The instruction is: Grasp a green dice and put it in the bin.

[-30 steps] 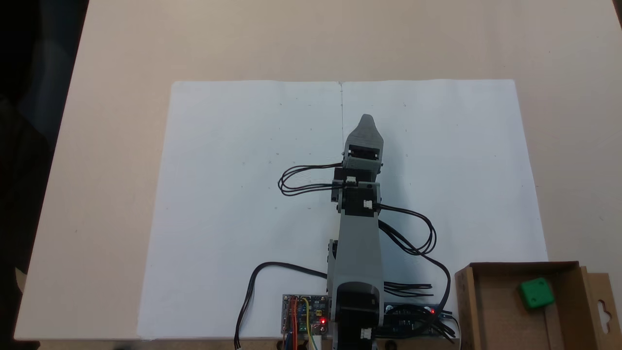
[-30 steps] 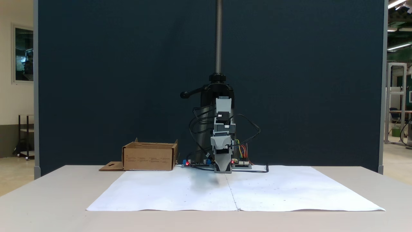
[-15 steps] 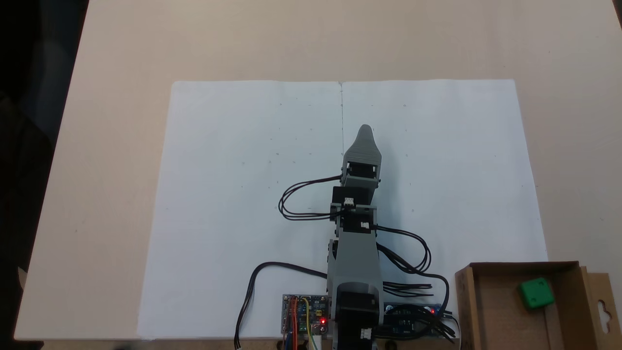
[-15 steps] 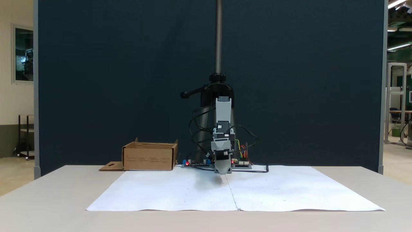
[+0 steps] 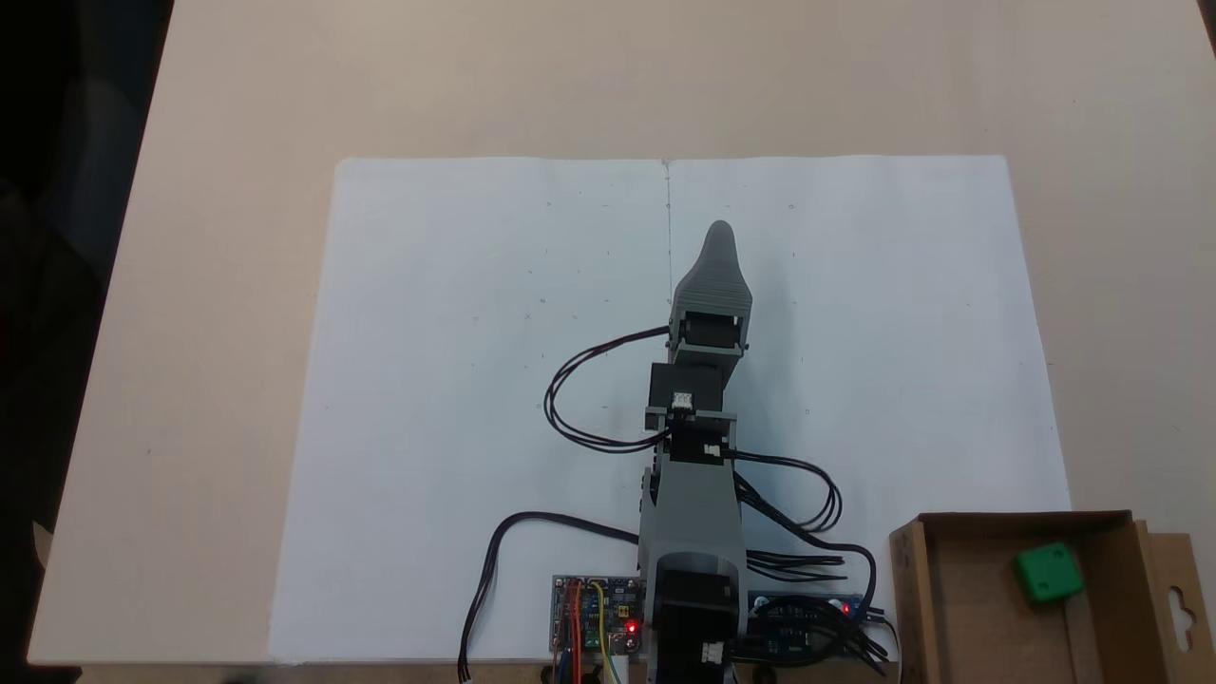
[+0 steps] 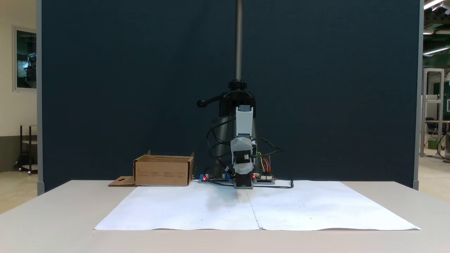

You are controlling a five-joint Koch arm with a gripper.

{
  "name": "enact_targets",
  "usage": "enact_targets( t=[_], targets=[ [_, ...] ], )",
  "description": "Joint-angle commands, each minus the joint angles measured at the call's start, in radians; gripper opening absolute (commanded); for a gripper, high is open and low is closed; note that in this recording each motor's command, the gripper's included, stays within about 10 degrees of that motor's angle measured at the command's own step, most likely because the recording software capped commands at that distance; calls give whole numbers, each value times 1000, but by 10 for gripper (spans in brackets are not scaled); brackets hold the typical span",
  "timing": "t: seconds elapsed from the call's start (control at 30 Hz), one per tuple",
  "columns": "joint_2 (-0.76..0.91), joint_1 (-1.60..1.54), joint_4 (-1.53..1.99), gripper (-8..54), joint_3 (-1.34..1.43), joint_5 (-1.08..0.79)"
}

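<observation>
The green dice (image 5: 1048,573) lies inside the bin (image 5: 910,589), a brown cardboard box at the lower right of a fixed view. In the other fixed view the bin (image 6: 161,172) stands left of the arm, and its walls hide the dice. My gripper (image 5: 719,228) reaches out over the white paper, far from the bin and to its upper left. It shows as one grey pointed tip from above. From the front the gripper (image 6: 242,169) points toward the camera, well above the paper. Nothing shows between its jaws, which lie one over the other.
Two white sheets (image 5: 475,380) cover the middle of the beige table (image 5: 237,95). Circuit boards with red lights (image 5: 594,613) and black cables (image 5: 807,475) sit around the arm's base. A flap with a cutout (image 5: 1178,598) sticks out beside the bin. A dark panel (image 6: 105,88) stands behind.
The gripper pulled back and tipped up half a second ago, then stretched forward again with its tip lifted. The dice and bin have not moved.
</observation>
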Motion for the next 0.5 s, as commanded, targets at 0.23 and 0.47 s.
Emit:
enact_targets(
  t=[0.23,0.47],
  targets=[
    [120,5,-359,438,67,-55],
    [117,0,-399,435,67,-66]
  ],
)
